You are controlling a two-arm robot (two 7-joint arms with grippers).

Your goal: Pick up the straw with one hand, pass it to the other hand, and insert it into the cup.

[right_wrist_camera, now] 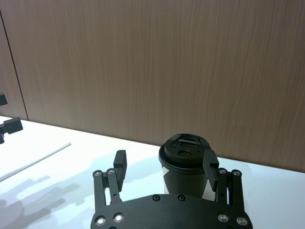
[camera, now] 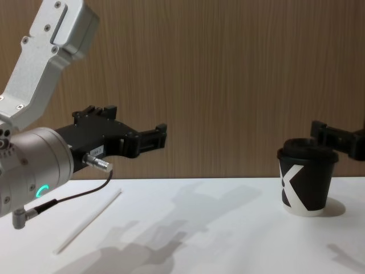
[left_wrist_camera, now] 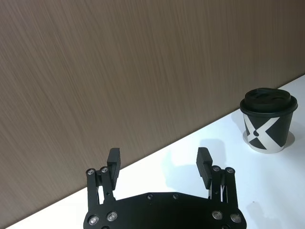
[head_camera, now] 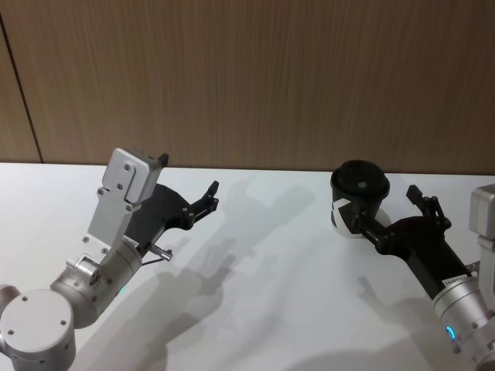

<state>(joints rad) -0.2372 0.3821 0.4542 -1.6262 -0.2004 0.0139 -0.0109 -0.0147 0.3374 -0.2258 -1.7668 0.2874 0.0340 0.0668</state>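
Chest view: the straw is lying flat on the white table, on the robot's left side. Its near end is pointing toward the camera and its far end is angling toward the middle of the table. Nothing is gripping it.

The left gripper is hanging in the air above that side of the table, and the straw is resting below it and apart from it. In the left wrist view its two fingers are standing wide apart and holding nothing. The table and the brown wood wall are showing between them. A green light is glowing on its silver wrist in the chest view.

The cup is standing upright on the right side of the table, close to the wall, with its black lid on. It is well apart from the straw.

The right gripper is hovering at the cup's level, reaching in from the right. Its fingers are spread wide and gripping nothing. In the right wrist view the cup is sitting just ahead of the opening, closer to one finger than to the other. In the head view one finger is crossing in front of the cup's side, and I cannot tell whether it is touching the cup. The straw is also showing far off in the right wrist view, lying on the table.
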